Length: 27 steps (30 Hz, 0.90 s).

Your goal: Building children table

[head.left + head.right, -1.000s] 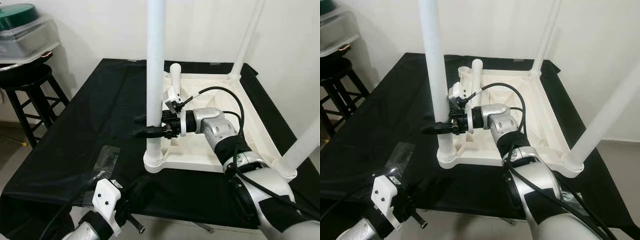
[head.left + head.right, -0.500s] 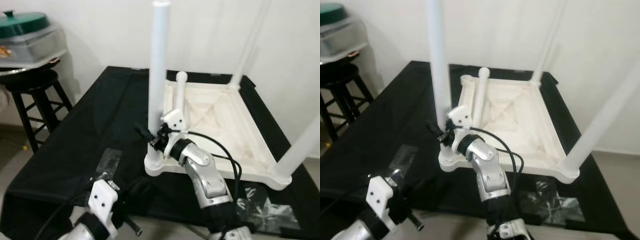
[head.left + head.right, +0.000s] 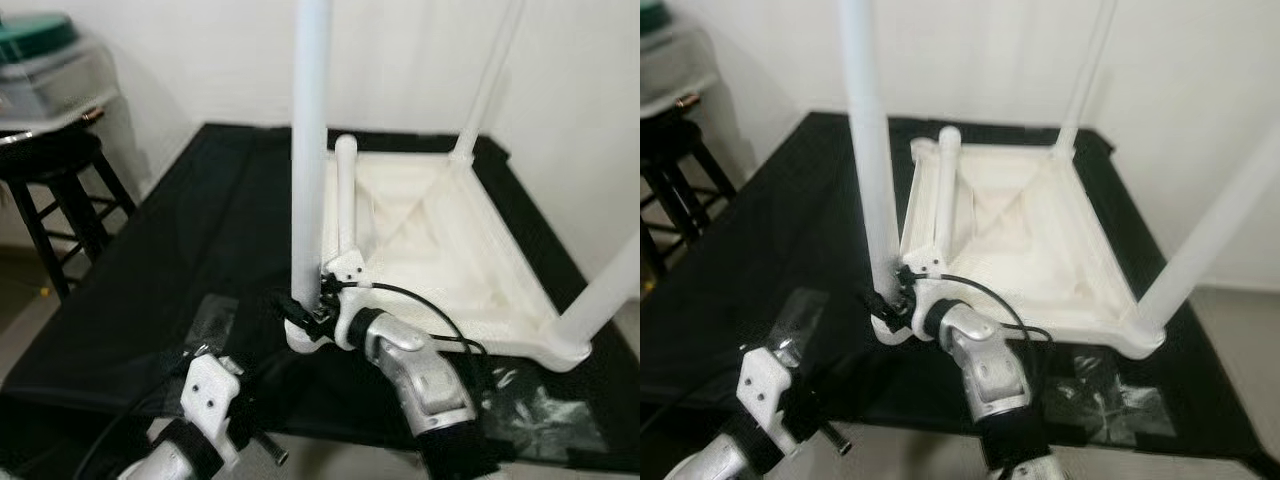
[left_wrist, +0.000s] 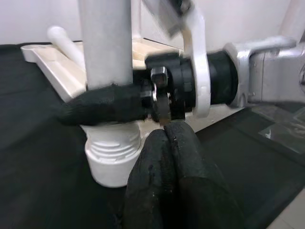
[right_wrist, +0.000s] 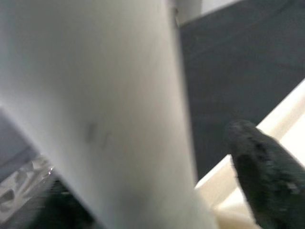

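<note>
Left wrist view: we see our right gripper (image 4: 102,102) open round the near table leg (image 4: 106,43), low down, just above its threaded collar (image 4: 112,155).
Table top: white, upside down on the black cloth (image 3: 150,280); that leg (image 3: 308,150) stands upright at its near left corner, two more legs stand at other corners, and a fourth leg (image 3: 346,200) leans loose against the frame (image 3: 500,290).
Right claw: wide open, its black fingers (image 5: 267,176) on either side of the leg.
Left gripper (image 4: 167,157): fingers pressed together, holding nothing, hovering on the near side of the collar.
Step in hand, as we judge it: screwing the leg home. We should keep it plumb, turn in short strokes, and regrip low so the thread does not cross.
Against a second ago: our right arm has swung from a sideways reach to a reach from the near side; the gripper sits lower on the leg; our head camera has shifted too.
</note>
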### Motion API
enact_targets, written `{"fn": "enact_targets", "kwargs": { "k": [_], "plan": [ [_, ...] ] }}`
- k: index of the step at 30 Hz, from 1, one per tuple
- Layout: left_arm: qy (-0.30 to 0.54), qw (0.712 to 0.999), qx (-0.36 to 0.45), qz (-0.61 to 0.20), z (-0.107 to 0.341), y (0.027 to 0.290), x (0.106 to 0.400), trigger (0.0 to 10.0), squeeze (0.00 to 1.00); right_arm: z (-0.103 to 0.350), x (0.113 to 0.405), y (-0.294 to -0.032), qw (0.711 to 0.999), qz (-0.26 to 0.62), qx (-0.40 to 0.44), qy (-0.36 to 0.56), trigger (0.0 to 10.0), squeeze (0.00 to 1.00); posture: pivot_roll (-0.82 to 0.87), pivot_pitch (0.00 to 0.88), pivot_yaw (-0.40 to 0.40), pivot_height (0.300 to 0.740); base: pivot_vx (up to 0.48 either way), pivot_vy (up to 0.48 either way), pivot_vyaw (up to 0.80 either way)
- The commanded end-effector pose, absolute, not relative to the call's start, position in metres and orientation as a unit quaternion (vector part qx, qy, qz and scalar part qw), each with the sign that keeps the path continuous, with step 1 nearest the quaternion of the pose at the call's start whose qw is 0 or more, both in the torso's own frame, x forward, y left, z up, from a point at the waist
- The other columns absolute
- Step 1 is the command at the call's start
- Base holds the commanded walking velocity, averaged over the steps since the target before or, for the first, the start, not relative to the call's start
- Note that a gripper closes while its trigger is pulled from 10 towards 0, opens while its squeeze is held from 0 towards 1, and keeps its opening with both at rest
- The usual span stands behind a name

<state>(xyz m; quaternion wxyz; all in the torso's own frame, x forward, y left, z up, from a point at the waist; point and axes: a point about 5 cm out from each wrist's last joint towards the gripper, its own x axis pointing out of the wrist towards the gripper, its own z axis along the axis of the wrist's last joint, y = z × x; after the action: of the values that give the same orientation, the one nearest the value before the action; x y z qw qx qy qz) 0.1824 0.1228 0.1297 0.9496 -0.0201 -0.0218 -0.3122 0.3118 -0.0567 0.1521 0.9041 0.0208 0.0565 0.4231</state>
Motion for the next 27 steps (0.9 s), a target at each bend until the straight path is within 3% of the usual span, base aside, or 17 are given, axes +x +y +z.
{"fn": "enact_targets", "kwargs": {
  "k": [1, 2, 3, 4, 7, 11, 13, 18, 19, 27],
  "plan": [
    [-0.01, 0.95, -0.028, -0.311, 0.126, 0.122, 0.182, 10.0, 0.0, 0.162, 0.311, -0.054, 0.896, 0.441, 0.024, 0.039, 10.0, 1.0, 0.03, 0.09, -0.015, 0.74, 0.0, 0.0, 0.0],
    [-0.011, 0.95, -0.028, -0.312, 0.126, 0.121, 0.183, 10.0, 0.0, 0.186, 0.322, -0.053, 0.848, 0.53, 0.008, 0.002, 10.0, 0.0, 0.03, 0.084, -0.011, 0.74, 0.0, 0.0, 0.0],
    [-0.011, 0.95, -0.028, -0.312, 0.126, 0.121, 0.184, 10.0, 0.0, 0.197, 0.33, -0.056, 0.826, 0.564, -0.01, -0.013, 10.0, 0.0, 0.02, 0.081, -0.005, 0.74, 0.0, 0.0, 0.0],
    [-0.011, 0.95, -0.028, -0.312, 0.126, 0.121, 0.184, 10.0, 0.0, 0.197, 0.33, -0.056, 0.826, 0.564, -0.01, -0.013, 10.0, 0.0, 0.02, 0.081, -0.005, 0.74, 0.0, 0.0, 0.0],
    [-0.009, 0.949, -0.029, -0.313, 0.125, 0.121, 0.185, 10.0, 0.0, 0.215, 0.352, -0.064, 0.782, 0.62, -0.06, -0.021, 10.0, 0.0, 0.03, 0.076, 0.0, 0.74, 0.0, 0.0, 0.0],
    [-0.008, 0.949, -0.029, -0.314, 0.124, 0.121, 0.185, 10.0, 0.0, 0.222, 0.363, -0.067, 0.777, 0.625, -0.067, -0.014, 10.0, 0.0, 0.03, 0.075, 0.0, 0.74, 0.0, 0.0, 0.0],
    [-0.006, 0.949, -0.028, -0.313, 0.124, 0.121, 0.184, 10.0, 0.0, 0.231, 0.376, -0.066, 0.79, 0.609, -0.064, 0.004, 10.0, 0.0, 0.06, 0.072, -0.005, 0.74, 0.0, 0.0, 0.0],
    [-0.006, 0.95, -0.027, -0.312, 0.124, 0.121, 0.184, 10.0, 0.0, 0.231, 0.378, -0.066, 0.785, 0.615, -0.065, 0.016, 9.9, 0.0, 0.07, 0.075, -0.006, 0.74, 0.0, 0.0, 0.0],
    [-0.006, 0.95, -0.027, -0.311, 0.124, 0.121, 0.184, 10.0, 0.0, 0.231, 0.38, -0.067, 0.785, 0.617, -0.059, 0.021, 0.0, 0.0, 0.07, 0.075, -0.007, 0.74, 0.0, 0.0, 0.0],
    [-0.006, 0.95, -0.028, -0.311, 0.124, 0.12, 0.184, 10.0, 0.0, 0.229, 0.383, -0.07, 0.782, 0.622, -0.043, 0.016, 0.0, 0.0, 0.07, 0.08, -0.01, 0.74, 0.0, 0.0, 0.0]
  ]
}}
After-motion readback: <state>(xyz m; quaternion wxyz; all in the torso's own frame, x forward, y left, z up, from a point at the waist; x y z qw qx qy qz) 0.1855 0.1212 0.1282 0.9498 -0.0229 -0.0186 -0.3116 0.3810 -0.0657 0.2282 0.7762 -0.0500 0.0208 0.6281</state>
